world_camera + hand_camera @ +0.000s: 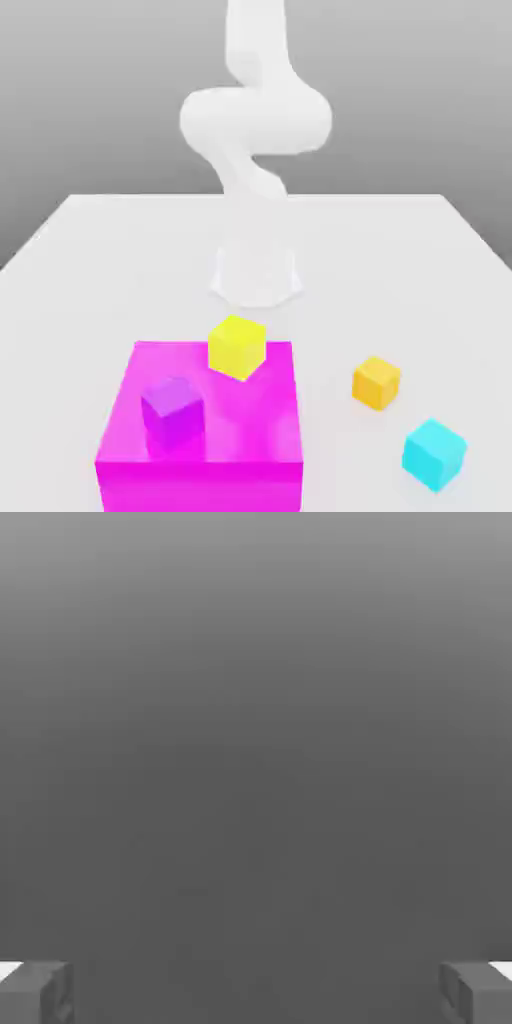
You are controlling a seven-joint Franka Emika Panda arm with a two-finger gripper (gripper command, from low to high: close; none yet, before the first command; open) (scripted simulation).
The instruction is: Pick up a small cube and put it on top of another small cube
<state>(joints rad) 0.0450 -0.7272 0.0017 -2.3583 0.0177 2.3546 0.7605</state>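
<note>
Gripper (256, 994): fingers stood wide apart, nothing between them.
Arm (255, 120): white, smooth, rounded, above the table.
Table (330, 270): pale, plain.
Block (220, 485): magenta, flat-topped, at the exterior view's left.
Yellow cube (237, 348): sat on the block's far part.
Purple cube (173, 412): sat on the block, nearer the front.
Orange cube (376, 383): lay on the table, right of the block in the exterior view.
Cyan cube (434, 455): lay near the orange one, apart.

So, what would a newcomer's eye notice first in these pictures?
Probably the large magenta block at the front, toward the exterior view's left, carrying a yellow cube and a purple cube. Next, the orange cube and cyan cube on the pale table to its right.
</note>
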